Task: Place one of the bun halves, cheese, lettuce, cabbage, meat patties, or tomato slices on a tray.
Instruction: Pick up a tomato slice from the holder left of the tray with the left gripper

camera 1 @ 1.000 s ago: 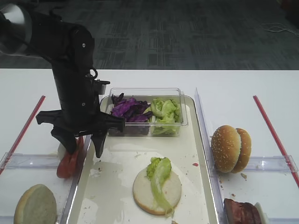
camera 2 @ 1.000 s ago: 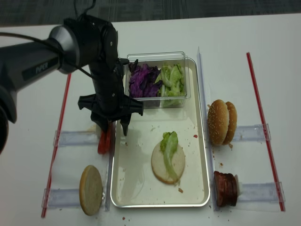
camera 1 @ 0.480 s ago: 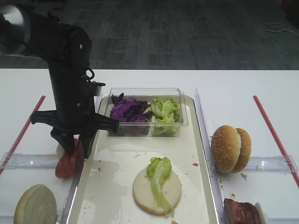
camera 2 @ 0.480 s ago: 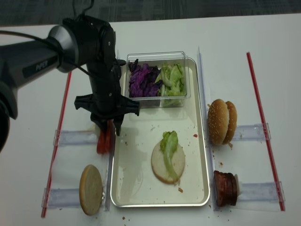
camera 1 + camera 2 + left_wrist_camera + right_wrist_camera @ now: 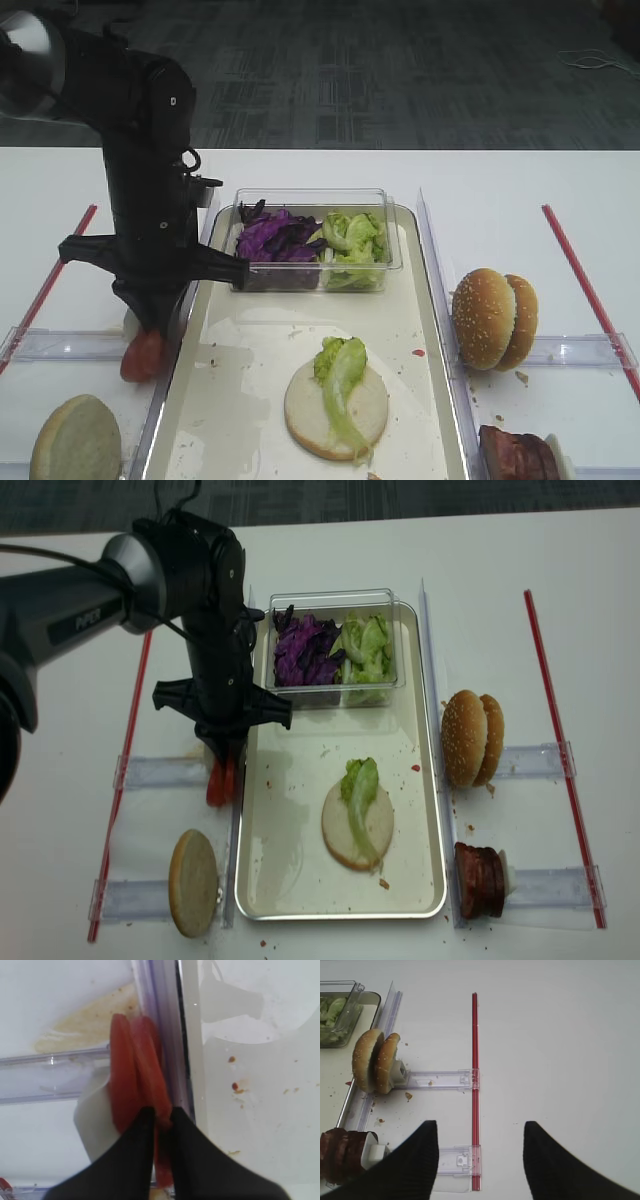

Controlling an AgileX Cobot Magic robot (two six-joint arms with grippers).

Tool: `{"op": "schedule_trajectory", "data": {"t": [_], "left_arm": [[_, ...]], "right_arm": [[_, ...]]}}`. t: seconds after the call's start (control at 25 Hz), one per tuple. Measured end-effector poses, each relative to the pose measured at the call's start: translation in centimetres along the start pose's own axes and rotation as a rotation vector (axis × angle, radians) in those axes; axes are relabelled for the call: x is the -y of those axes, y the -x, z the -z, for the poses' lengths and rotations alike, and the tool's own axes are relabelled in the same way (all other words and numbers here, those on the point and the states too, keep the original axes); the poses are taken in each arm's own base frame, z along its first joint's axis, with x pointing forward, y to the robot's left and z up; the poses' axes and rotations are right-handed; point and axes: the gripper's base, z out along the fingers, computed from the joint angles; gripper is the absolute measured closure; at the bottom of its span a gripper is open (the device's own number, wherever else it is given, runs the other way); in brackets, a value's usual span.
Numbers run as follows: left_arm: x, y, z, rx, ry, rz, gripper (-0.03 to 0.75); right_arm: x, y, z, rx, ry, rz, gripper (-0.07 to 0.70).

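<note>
Left jaws clenched on a tomato slice; right jaws half open, holding nothing.

I see the left gripper (image 5: 159, 1125) nipping one of the tomato slices (image 5: 135, 1085) between its two dark fingers (image 5: 137, 1140); the slices stand on edge just outside the tray's (image 5: 432, 300) left rim, beside a clear plastic holder (image 5: 50, 1077) on the worktop (image 5: 500, 190). In the high view the left arm (image 5: 150, 190) stands upright over the slices (image 5: 142, 352). The right gripper (image 5: 477, 1160) hangs over bare worktop near a red strip (image 5: 475, 1085). On the tray lies a pale bun half (image 5: 335, 410) with lettuce (image 5: 338, 375) on top; behind it, a clear tub (image 5: 310, 240) holds purple cabbage (image 5: 272, 232) and more lettuce. Sesame bun halves (image 5: 493, 318) and meat patties (image 5: 515, 455) sit right of the tray; another bun half (image 5: 75, 440) sits left.
</note>
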Motion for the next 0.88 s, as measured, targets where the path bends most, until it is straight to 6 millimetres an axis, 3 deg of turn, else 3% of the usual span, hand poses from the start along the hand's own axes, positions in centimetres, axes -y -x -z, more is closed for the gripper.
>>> {"op": "schedule_trajectory", "data": {"t": [0.24,0.88], "left_arm": [[-0.1,-0.01,0.0,-0.001,0.011,-0.004,0.702],[-0.1,-0.04,0.0,-0.004,0.012,-0.004,0.711]], "right_arm": [[0.0,0.0,0.0,0.0,0.0,0.0,0.237],[0.0,0.0,0.0,0.0,0.0,0.0,0.237]]}}
